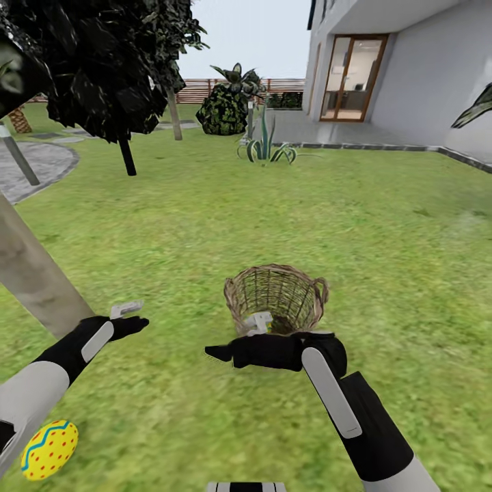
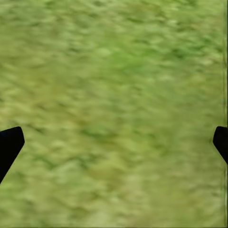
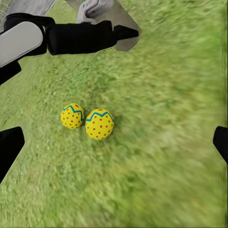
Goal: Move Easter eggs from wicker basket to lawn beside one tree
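Bright even daylight, faint shadows, soft blurry grass in wrist views

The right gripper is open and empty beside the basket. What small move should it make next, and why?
Probably lift the right gripper over the basket rim and reach inside. Two eggs lie on the grass near the tree trunk, so the third may remain in the basket; I cannot see it through the weave.

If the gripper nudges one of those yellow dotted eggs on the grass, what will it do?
The yellow red-dotted Easter eggs have smooth, rounded shells, so a nudge would probably roll one, likely in a wobbling arc. The two lie side by side, so one may bump the other. The mottled green lawn should probably damp the roll.
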